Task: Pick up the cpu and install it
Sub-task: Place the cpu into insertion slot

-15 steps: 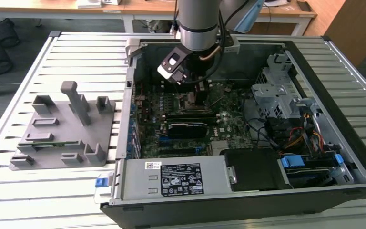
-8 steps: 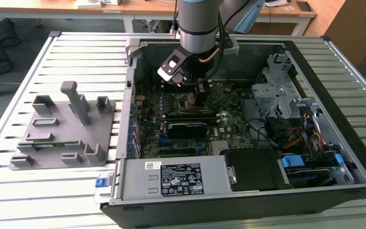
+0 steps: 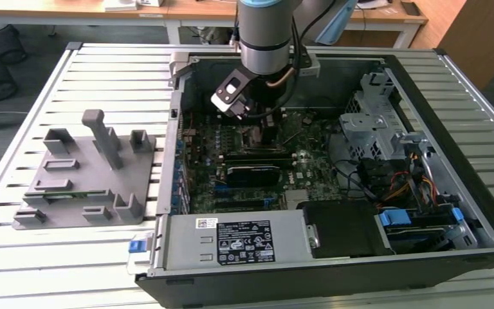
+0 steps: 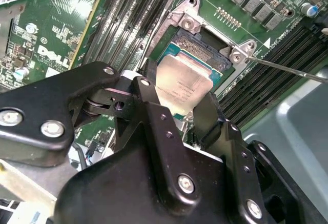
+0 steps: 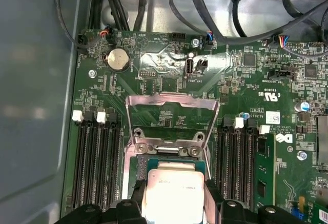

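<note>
Nearest us in the exterior view sits the power supply [image 3: 234,238] with its printed white label, against the near wall of the open computer case [image 3: 333,277]. Beyond it the gripper [image 3: 261,127] reaches down to the motherboard [image 3: 316,170]. A grey parts fixture [image 3: 84,180] lies outside, on the exterior view's left.

In the second wrist view the gripper [image 4: 177,101] pinches the cpu [image 4: 183,83] by two opposite edges, directly over the socket [image 4: 202,44]. We cannot tell whether they touch. Faint print marks the chip's lid.

In the first wrist view the cpu [image 5: 173,193] sits between the fingers [image 5: 134,203], above the socket [image 5: 171,152], and the load plate [image 5: 171,114] stands open on the far side. Being slightly rectangular, the chip has a long axis. We judge that seating depends on squaring its edges to the frame.
</note>
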Tool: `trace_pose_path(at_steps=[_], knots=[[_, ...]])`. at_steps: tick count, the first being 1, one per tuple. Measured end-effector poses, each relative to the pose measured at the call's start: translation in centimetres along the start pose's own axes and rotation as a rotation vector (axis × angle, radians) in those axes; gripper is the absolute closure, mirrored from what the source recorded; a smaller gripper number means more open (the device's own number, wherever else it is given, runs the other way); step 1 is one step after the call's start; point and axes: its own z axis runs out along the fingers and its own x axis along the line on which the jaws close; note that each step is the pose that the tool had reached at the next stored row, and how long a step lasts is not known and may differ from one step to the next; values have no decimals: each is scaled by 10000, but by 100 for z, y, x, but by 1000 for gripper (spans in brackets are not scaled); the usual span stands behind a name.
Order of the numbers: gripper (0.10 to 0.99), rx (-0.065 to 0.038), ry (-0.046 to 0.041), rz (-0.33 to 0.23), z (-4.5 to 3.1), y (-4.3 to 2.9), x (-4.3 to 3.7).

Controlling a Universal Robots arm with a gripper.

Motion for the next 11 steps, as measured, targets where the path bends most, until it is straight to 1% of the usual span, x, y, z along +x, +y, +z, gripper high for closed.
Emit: trace_pose_path(at_steps=[4,11], knots=[[553,1,-2,2,17,-22,8],[553,-1,-1,19,49,-25,41]])
